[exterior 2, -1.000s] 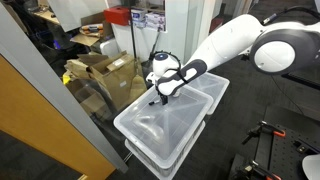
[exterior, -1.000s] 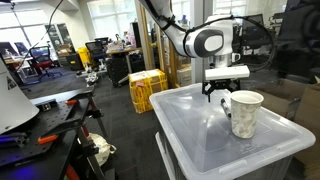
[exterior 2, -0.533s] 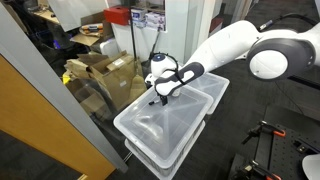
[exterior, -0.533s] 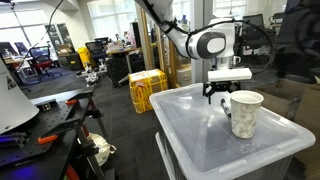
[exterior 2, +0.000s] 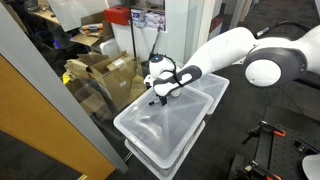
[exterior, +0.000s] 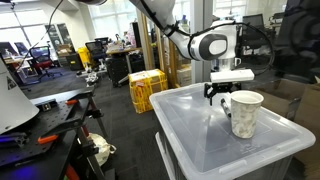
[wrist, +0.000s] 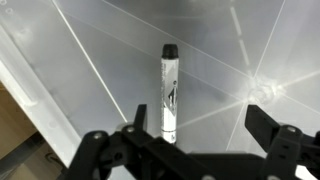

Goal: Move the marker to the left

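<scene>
1. In the wrist view the marker (wrist: 169, 95) lies flat on the tabletop (wrist: 90, 70), which is a translucent plastic lid with raised ribs.
2. Its long axis runs straight up and down the wrist picture. The dark cap end points away from the claw, toward the top edge. The other end points back at the claw.
3. The barrel looks pale grey with dark print along it, and only the cap is clearly black.
4. The claw (wrist: 200, 135) is spread wide with nothing held. Its black fingers (wrist: 264, 122) stand well apart at the bottom of the wrist view.
5. The marker's near end reaches in between the two fingers. It is much closer to the one on the picture's left, but does not touch that finger.
6. The marker's axis lies about square to the line joining the fingertips.
7. In both exterior views the claw (exterior: 222, 94) (exterior 2: 157, 97) hangs low over the lid (exterior: 190, 125) (exterior 2: 165, 128), pointing down.
8. The white speckled cup (exterior: 245, 112) stands upright just beside the claw.
9. The marker itself is small but can be picked out in the first exterior view.
</scene>
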Available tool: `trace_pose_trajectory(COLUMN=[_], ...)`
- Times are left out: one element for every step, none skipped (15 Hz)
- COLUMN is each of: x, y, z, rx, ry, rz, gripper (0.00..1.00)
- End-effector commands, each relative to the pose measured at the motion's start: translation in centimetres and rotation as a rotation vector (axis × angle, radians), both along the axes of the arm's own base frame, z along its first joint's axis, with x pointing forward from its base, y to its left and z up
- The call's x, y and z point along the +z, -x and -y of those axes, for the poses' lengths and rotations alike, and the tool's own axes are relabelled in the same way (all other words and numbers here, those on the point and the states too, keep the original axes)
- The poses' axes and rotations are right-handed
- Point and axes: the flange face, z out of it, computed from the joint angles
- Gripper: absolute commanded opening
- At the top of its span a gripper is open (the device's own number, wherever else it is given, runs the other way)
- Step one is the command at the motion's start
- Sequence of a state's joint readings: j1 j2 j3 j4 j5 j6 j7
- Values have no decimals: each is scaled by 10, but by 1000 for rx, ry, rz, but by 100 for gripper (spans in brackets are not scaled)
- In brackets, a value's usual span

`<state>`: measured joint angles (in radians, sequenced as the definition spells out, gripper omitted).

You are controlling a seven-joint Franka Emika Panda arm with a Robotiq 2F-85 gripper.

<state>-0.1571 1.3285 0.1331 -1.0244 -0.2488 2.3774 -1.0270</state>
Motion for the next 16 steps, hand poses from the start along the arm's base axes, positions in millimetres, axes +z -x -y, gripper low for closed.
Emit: trace_pose_trajectory(x=[-3, -4, -5, -6, -7, -8, -9, -10, -11, -12, -13, -14, -15, -16, -16, -16], y=[-9, -9, -10, -10, -11, -12, -12, -12, -12, -13, -13, -12, -12, -12, -12, -12], z=[0, 0, 1, 1, 1, 2, 2, 2, 3, 3, 4, 4, 4, 4, 4, 4], rx=[39, 41, 44, 50, 50, 49, 49, 49, 49, 47, 46, 45, 44, 43, 43, 44], ry=[0, 1, 1, 2, 0, 0, -1, -1, -1, -2, -2, -2, -2, -3, -2, -3], rz=[14, 18, 18, 20, 22, 24, 25, 27, 29, 28, 28, 27, 27, 26, 26, 25], gripper=[100, 100, 100, 100, 100, 100, 100, 100, 100, 100, 100, 100, 97, 94, 91, 74])
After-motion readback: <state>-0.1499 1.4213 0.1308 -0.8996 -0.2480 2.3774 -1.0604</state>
